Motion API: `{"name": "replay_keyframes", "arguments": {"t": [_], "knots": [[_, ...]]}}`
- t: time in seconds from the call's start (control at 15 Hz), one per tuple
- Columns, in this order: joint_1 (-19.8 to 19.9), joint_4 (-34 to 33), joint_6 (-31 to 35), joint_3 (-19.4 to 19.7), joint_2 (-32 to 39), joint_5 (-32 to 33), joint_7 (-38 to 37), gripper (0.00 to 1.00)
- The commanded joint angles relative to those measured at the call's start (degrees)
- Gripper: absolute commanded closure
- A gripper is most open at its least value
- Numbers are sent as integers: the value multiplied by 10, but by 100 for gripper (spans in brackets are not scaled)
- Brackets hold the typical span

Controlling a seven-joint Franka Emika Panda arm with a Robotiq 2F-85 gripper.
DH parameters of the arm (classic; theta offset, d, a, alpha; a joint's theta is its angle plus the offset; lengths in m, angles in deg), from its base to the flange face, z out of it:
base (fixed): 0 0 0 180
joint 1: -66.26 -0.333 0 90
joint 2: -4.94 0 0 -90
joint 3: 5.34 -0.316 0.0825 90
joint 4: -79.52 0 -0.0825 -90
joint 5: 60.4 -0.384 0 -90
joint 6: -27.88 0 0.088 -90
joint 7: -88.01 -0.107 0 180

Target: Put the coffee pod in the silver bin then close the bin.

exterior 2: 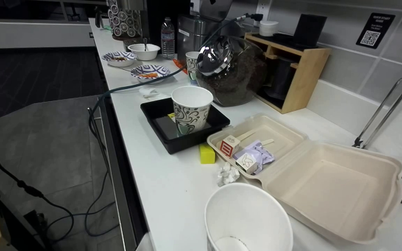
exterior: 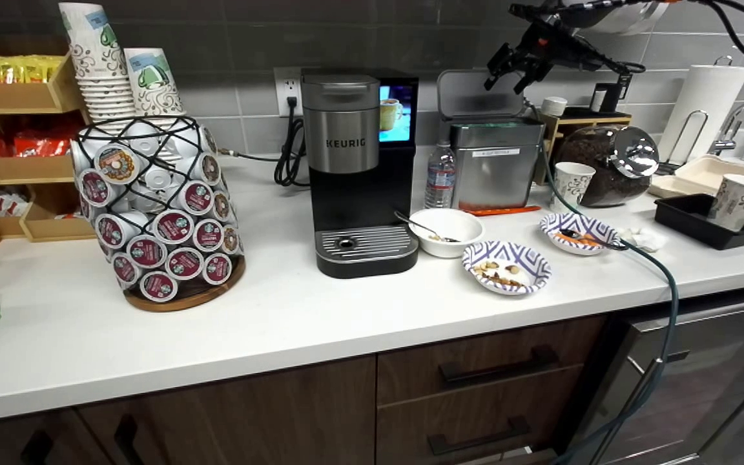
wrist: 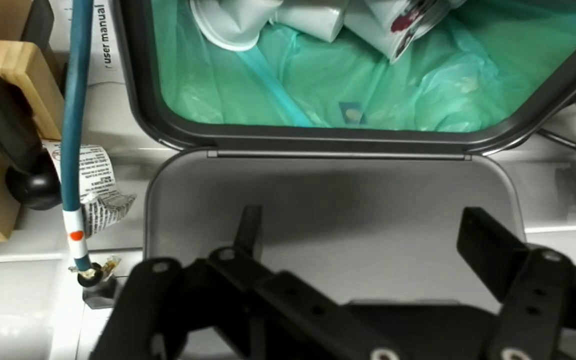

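The silver bin (exterior: 498,171) stands on the counter right of the coffee machine, its lid (exterior: 472,93) raised upright against the wall. It also shows in an exterior view (exterior 2: 191,36). In the wrist view I look down into the bin (wrist: 328,134). Several coffee pods (wrist: 313,20) lie inside on a green liner; I cannot tell which is the task's pod. The raised lid (wrist: 368,260) is beneath my fingers. My gripper (exterior: 504,86) is in front of the lid, above the bin's rear. In the wrist view the gripper (wrist: 363,212) is open and empty.
The Keurig machine (exterior: 352,187), a water bottle (exterior: 440,175), patterned bowls (exterior: 507,268) and a glass jar (exterior 2: 236,73) stand around the bin. A blue-green hose (exterior: 669,284) crosses the counter. The wire pod rack (exterior: 159,213) stands further left.
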Motion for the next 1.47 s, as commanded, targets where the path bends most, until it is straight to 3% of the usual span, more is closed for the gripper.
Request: {"name": "replay_keyframes", "arguments": {"t": [0.0,0.13,0.4,0.53,0.6,0.87,0.93,1.27,1.4], "knots": [[-4,117,73,19,-59,3,-34,0],[15,157,78,9,-89,-16,-15,0],[103,237,37,-67,-170,-111,134,0],[146,231,-10,-85,-176,-177,186,0],[102,186,18,-52,-142,-134,140,0],[134,204,-9,-61,-163,-171,179,0],[138,202,5,-74,-161,-190,205,0],[202,158,-101,-125,-113,-360,327,0],[220,166,-71,-140,-101,-412,365,0]]}}
